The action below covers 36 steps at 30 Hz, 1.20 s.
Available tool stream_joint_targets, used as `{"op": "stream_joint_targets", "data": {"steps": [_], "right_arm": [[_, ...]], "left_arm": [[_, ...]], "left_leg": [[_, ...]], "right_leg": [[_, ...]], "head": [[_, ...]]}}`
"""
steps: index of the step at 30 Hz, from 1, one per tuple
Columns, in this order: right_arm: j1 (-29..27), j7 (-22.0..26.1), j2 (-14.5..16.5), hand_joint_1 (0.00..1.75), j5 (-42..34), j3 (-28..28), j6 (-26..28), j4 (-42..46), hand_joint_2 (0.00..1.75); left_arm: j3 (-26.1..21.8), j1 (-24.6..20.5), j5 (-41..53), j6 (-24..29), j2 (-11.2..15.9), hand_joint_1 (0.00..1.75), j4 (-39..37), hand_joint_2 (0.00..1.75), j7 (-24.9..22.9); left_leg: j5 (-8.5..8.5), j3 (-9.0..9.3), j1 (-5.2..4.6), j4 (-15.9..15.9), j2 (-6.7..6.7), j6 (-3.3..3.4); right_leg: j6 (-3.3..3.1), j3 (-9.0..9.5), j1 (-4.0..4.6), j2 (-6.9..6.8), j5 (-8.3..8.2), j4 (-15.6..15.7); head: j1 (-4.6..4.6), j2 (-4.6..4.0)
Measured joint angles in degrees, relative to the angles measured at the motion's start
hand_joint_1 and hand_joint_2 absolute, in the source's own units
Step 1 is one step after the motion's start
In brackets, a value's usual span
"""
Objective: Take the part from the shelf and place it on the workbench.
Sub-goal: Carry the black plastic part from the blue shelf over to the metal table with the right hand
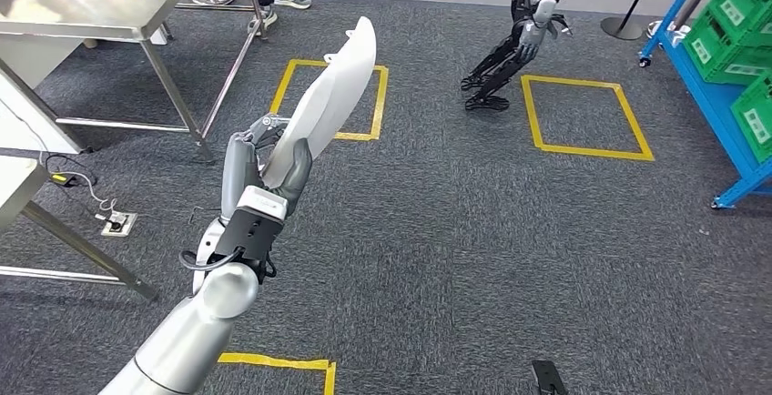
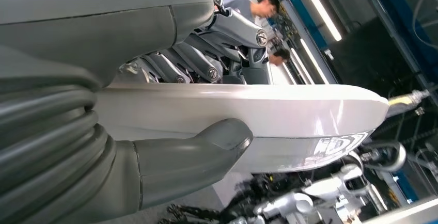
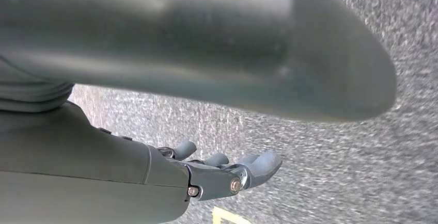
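Fingers (image 1: pixel 259 136) of the left hand (image 1: pixel 273 163) clamped the long, glossy white plastic shell part (image 1: pixel 332 95) near its lower end, held upright above carpet, seemingly light, stiff and slippery, while the right hand (image 3: pixel 227 175) hung loosely spread.

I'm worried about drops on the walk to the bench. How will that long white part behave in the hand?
The white part looks like a rigid shell, holding its curve unsupported. Its glossy surface may be slippery. The left hand grips near one end, so the long overhang could lever and twist.
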<state>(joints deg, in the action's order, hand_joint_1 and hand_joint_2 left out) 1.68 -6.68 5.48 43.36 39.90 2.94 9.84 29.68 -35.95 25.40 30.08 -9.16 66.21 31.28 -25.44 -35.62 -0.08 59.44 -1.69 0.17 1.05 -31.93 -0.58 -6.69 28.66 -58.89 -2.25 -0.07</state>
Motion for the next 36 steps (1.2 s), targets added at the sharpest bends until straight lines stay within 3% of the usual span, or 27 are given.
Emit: {"op": "stream_joint_targets", "data": {"steps": [2, 4, 6, 7, 9, 11, 13, 15, 17, 19, 20, 22, 23, 24, 26, 28, 30, 31, 33, 34, 36], "right_arm": [[0.2, 0.0, 0.0, 0.0, 0.0, 0.0, 0.0, 0.0, 0.0], [0.1, 0.0, 0.0, 0.0, 0.0, 0.1, 0.0, 0.0, 0.0], [-0.1, 0.0, 0.0, 0.0, 0.1, 0.2, 0.0, 0.0, 0.0], [-0.1, 0.1, 0.0, 0.0, 0.1, 0.3, 0.0, 0.0, 0.0], [-0.1, 0.1, 0.0, 0.0, 0.1, 0.3, 0.0, 0.0, 0.0], [0.0, 0.3, 0.0, 0.0, 0.3, 0.4, 0.0, 0.0, 0.0], [0.0, 0.4, 0.0, 0.0, 0.4, 0.4, 0.0, 0.0, 0.0], [0.1, 0.4, 0.0, 0.0, 0.5, 0.4, 0.0, 0.0, 0.0], [0.2, 0.6, 0.1, 0.0, 0.6, 0.4, -0.1, 0.0, 0.0], [0.1, 0.7, 0.1, 0.0, 0.6, 0.4, -0.2, 0.0, 0.0], [0.0, 0.7, 0.1, 0.0, 0.7, 0.4, -0.2, 0.0, 0.0], [-0.1, 0.8, 0.1, 0.0, 0.7, 0.4, -0.2, 0.0, 0.0], [-0.1, 0.8, 0.1, 0.0, 0.7, 0.4, -0.2, 0.0, 0.0], [-0.1, 0.8, 0.1, 0.0, 0.7, 0.4, -0.2, 0.0, 0.0], [0.0, 0.8, 0.1, 0.0, 0.7, 0.4, -0.3, 0.0, 0.0], [0.0, 0.8, 0.1, 0.0, 0.7, 0.4, -0.4, 0.0, 0.0], [0.0, 0.8, 0.1, 0.0, 0.7, 0.4, -0.5, 0.0, 0.0], [0.1, 0.8, 0.1, 0.0, 0.7, 0.4, -0.5, 0.0, 0.0], [0.2, 0.8, 0.1, 0.0, 0.8, 0.4, -0.6, 0.1, 0.0], [0.1, 0.8, 0.1, 0.0, 0.8, 0.5, -0.6, 0.1, 0.0], [-0.1, 0.8, 0.0, 0.0, 0.8, 0.5, -0.6, 0.1, 0.0]], "left_arm": [[0.0, -0.1, 0.2, 0.0, 0.0, 1.75, 0.1, 1.75, 0.0], [0.0, -0.1, 0.3, 0.0, -0.2, 1.75, 0.2, 1.75, -0.1], [0.0, 0.0, 0.3, -0.1, -0.3, 1.75, 0.2, 1.75, -0.1], [0.0, 0.1, 0.3, -0.1, -0.3, 1.75, 0.2, 1.75, -0.2], [0.0, 0.1, 0.4, -0.1, -0.3, 1.75, 0.3, 1.75, -0.4], [0.0, 0.0, 0.5, -0.1, -0.4, 1.75, 0.4, 1.75, -0.5], [0.0, 0.0, 0.6, -0.1, -0.4, 1.75, 0.4, 1.75, -0.5], [-0.1, 0.0, 0.6, -0.1, -0.3, 1.75, 0.5, 1.75, -0.6], [-0.1, -0.1, 0.6, -0.1, -0.1, 1.75, 0.6, 1.75, -0.6], [-0.2, -0.1, 0.6, -0.1, 0.0, 1.75, 0.7, 1.75, -0.7], [-0.2, 0.0, 0.6, -0.1, 0.0, 1.75, 0.7, 1.75, -0.7], [-0.2, 0.2, 0.6, -0.1, 0.1, 1.75, 0.6, 1.75, -0.7], [-0.2, 0.2, 0.6, -0.1, 0.2, 1.75, 0.6, 1.75, -0.8], [-0.2, 0.3, 0.6, -0.1, 0.2, 1.75, 0.6, 1.75, -0.8], [-0.2, 0.2, 0.7, -0.1, 0.2, 1.75, 0.8, 1.75, -0.9], [-0.2, 0.1, 0.9, -0.1, 0.1, 1.75, 0.9, 1.75, -1.0], [-0.2, 0.2, 1.0, -0.1, 0.1, 1.75, 1.0, 1.75, -1.0], [-0.2, 0.1, 1.0, -0.1, 0.2, 1.75, 1.1, 1.75, -1.1], [-0.2, 0.0, 1.0, -0.1, 0.1, 1.75, 1.2, 1.75, -1.1], [-0.2, 0.0, 1.1, -0.1, 0.0, 1.75, 1.2, 1.75, -1.1], [-0.2, 0.1, 1.1, -0.1, -0.2, 1.75, 1.1, 1.75, -1.1]], "left_leg": [[0.19, 0.03, 0.22, -0.1, 1.15, 0.63], [0.24, 0.02, 0.29, -0.2, 2.34, 0.99], [0.26, 0.02, 0.18, -0.2, 3.81, 1.1], [0.27, 0.04, 0.13, -0.1, 4.57, 1.1], [0.31, 0.13, 0.1, -0.1, 6.11, 1.03], [0.43, 0.08, 0.1, 0.0, 7.46, 0.71], [0.68, -0.16, 0.17, -0.1, 8.55, 0.05], [0.96, -0.37, 0.26, -0.4, 9.52, -0.78], [-0.23, -1.24, 0.07, 1.1, 7.71, -1.31], [-3.75, -3.96, -0.08, 7.2, 4.05, -1.58], [-5.61, -5.71, -0.02, 11.1, 2.94, -1.72], [-6.93, -7.48, 0.1, 15.5, 2.21, -1.92], [-6.04, -6.76, 0.12, 14.5, 2.01, -1.93], [-4.35, -4.9, 0.11, 11.4, 1.53, -1.87], [-1.57, -0.41, -0.18, 3.3, -0.95, -1.38], [-0.84, 1.57, -0.56, -0.5, -2.27, -0.6], [-0.61, 1.51, -0.63, -0.7, -0.99, 0.12], [-0.41, 1.5, -0.51, -0.9, -0.38, 0.41], [0.01, 1.49, -0.09, -1.2, 0.85, 0.98], [0.13, 1.38, 0.03, -1.2, 1.43, 1.13], [0.27, 1.12, 0.1, -1.1, 2.82, 1.29]], "right_leg": [[0.57, -0.96, -0.36, 2.56, 1.84, -2.6], [0.8, -4.42, -0.46, 5.55, 5.4, -9.7], [0.71, -8.09, -0.33, 6.25, 7.29, -16.3], [0.54, -8.68, -0.28, 6.35, 6.61, -16.7], [0.03, -6.46, -0.26, 7.13, 2.53, -10.9], [-0.37, -2.98, -0.28, 9.26, -0.7, -3.2], [-0.51, -1.78, -0.11, 10.11, -1.29, -0.3], [-0.93, -1.7, -0.06, 8.94, -1.59, 0.0], [-1.76, -1.5, -0.23, 7.71, -1.93, 0.5], [-2.35, -1.42, -0.13, 6.34, -2.0, 0.7], [-2.47, -1.44, -0.03, 5.6, -1.95, 0.7], [-2.53, -1.46, 0.09, 4.1, -1.9, 0.7], [-2.5, -1.44, 0.11, 3.39, -1.87, 0.7], [-2.43, -1.37, 0.11, 2.7, -1.81, 0.6], [-2.08, -1.19, 0.29, 1.51, -1.54, 0.3], [-1.58, -1.04, 0.57, 0.49, -1.3, 0.2], [-1.03, -0.88, 0.6, -0.48, -1.2, 0.2], [-0.67, -0.83, 0.45, -0.04, -0.95, 0.0], [0.08, -1.96, 0.15, 2.93, 1.07, -2.9], [0.34, -3.24, 0.0, 4.68, 2.69, -5.8], [0.61, -7.02, -0.08, 6.1, 5.87, -13.2]], "head": [[-0.11, 0.0], [-0.32, 0.0], [-0.45, 0.0], [-0.47, 0.0], [-0.47, 0.0], [-0.46, 0.0], [-0.49, 0.0], [-0.51, 0.0], [-0.31, 0.0], [0.05, 0.0], [0.2, 0.0], [0.22, 0.0], [0.23, 0.0], [0.23, 0.0], [0.21, 0.0], [0.14, 0.0], [0.1, 0.0], [0.09, 0.0], [-0.07, 0.0], [-0.2, 0.0], [-0.38, 0.0]]}}
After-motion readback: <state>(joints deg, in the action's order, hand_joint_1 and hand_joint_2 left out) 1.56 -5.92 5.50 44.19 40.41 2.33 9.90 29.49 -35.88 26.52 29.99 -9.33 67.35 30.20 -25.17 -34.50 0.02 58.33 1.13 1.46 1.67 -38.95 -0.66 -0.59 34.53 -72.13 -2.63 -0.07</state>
